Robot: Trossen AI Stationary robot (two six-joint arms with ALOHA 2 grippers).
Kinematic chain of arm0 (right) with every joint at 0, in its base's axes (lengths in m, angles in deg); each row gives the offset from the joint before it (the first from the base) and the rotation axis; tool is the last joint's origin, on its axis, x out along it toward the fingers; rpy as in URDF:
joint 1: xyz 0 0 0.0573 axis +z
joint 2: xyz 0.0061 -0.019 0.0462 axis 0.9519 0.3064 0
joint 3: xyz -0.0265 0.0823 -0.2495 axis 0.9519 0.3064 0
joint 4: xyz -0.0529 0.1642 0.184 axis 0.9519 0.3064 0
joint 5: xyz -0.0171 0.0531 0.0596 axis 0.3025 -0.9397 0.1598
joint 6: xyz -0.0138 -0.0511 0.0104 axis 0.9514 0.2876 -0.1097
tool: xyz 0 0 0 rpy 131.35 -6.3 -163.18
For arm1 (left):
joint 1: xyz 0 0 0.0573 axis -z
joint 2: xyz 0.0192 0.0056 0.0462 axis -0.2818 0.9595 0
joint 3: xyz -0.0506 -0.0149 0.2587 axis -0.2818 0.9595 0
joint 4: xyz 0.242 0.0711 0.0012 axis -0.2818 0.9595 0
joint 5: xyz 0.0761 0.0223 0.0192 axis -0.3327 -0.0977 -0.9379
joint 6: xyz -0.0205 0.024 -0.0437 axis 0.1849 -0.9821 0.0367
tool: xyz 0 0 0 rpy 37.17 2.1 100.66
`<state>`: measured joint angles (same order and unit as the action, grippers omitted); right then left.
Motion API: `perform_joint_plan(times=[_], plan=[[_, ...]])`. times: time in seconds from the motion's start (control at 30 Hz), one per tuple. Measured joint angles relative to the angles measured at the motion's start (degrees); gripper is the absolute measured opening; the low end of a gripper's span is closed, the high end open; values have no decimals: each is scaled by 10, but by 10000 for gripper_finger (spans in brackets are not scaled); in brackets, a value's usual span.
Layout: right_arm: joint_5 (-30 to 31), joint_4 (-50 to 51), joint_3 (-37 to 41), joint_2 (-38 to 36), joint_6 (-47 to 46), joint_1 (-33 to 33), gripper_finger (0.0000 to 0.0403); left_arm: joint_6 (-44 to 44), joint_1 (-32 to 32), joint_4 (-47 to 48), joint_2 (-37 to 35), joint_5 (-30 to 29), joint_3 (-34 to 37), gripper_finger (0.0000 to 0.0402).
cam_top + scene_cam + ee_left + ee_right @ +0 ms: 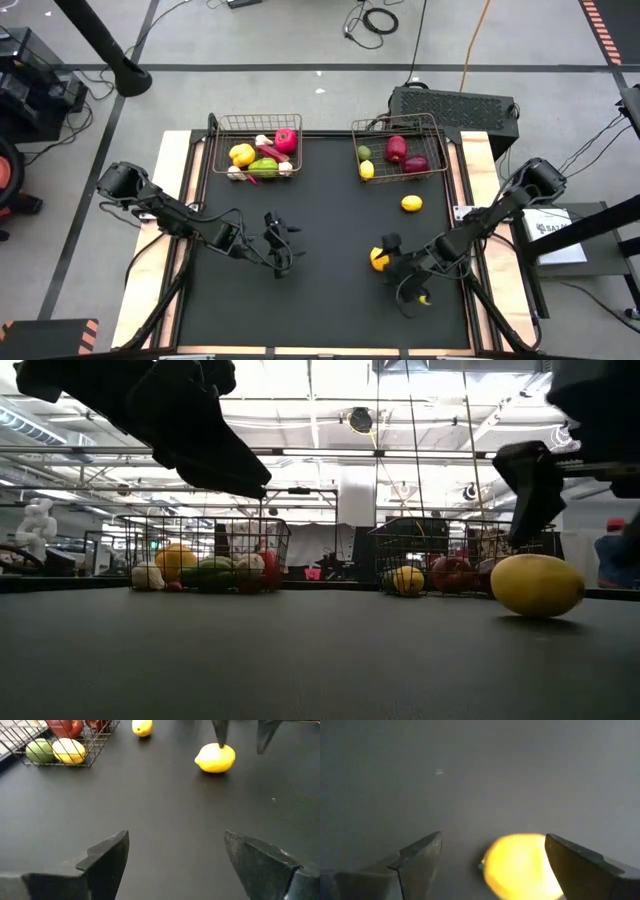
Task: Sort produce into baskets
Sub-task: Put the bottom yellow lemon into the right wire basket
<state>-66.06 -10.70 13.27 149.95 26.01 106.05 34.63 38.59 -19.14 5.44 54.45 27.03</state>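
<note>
Two bronze wire baskets stand at the mat's far edge. The left basket [255, 150] holds a yellow pepper, a red fruit and green pieces. The right basket [400, 150] holds a lime, a lemon and red apples. One lemon [411, 203] lies loose on the mat in front of the right basket. A second lemon [379, 259] lies nearer, and my right gripper [492, 840] stands open over it, slanting down. That lemon [517, 865] sits between the fingers, close to one of them. My left gripper [175, 837] hangs open and empty above the bare mat at centre left. My right gripper stands open astride the near lemon from above. One finger [580, 865] is right beside the lemon's side [540, 860], and I cannot tell whether it touches. The lemon rests on the mat.
The black mat [330, 300] lies bare between the two arms and along the near edge. Wooden table strips [175, 200] border it left and right. A dark box [455, 105] stands behind the right basket.
</note>
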Motion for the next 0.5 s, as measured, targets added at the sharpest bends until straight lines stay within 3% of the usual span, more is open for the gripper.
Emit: perform_joint_plan(times=[0.13,0.37,0.5], plan=[[27,46,-27,0,-193,0,341,21,6,12,0,3,0,334],[103,128,-29,0,-285,7,341,30,16,15,0,4,0,334],[115,153,-28,0,-397,2,341,30,19,16,0,4,0,334]])
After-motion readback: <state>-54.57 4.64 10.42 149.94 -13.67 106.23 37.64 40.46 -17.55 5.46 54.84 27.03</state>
